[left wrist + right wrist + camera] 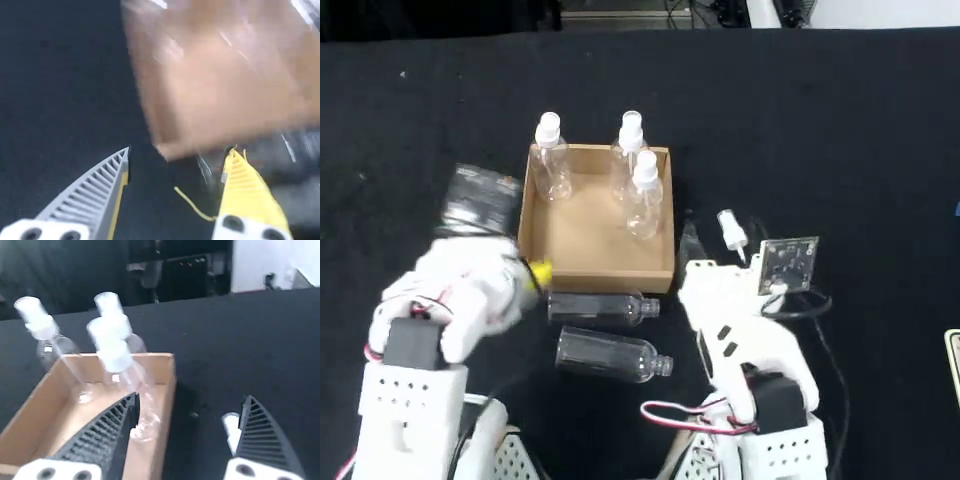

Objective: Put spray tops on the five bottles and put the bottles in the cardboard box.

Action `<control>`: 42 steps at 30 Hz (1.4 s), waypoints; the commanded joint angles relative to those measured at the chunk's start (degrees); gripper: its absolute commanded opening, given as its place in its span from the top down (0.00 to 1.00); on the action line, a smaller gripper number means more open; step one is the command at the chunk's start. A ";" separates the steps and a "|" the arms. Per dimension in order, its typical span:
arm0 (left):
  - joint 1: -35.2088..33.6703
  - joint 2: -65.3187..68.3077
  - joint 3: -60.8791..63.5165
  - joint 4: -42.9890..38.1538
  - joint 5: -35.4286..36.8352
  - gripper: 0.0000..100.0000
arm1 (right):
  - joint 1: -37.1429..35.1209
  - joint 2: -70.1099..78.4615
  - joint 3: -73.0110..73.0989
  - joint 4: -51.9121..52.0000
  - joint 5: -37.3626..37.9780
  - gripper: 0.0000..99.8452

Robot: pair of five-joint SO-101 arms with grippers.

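Observation:
The cardboard box [592, 245] stands mid-table with three spray-topped bottles upright along its far side [552, 160] [630, 150] [645, 195]. Two bare clear bottles lie on their sides in front of the box, one close [600, 307] and one nearer me [610, 356]. A loose white spray top [731, 232] lies to the right of the box. My left gripper [177, 160] is open at the box's near left corner [220, 85], near the bottle close to the box. My right gripper [190, 407] is open by the box's right wall [167, 390], the spray top [230, 427] lying clear of its fingers.
My left wrist camera's circuit board shows to the left of the box. Both arm bases [410, 400] [770, 430] stand at the near edge. A pale object [953, 355] shows at the right edge. Black tabletop stretches open behind and to the right of the box.

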 commanded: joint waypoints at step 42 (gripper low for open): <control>42.51 25.67 10.24 -13.36 -14.51 0.86 | 30.24 48.31 -30.02 0.18 -8.62 0.72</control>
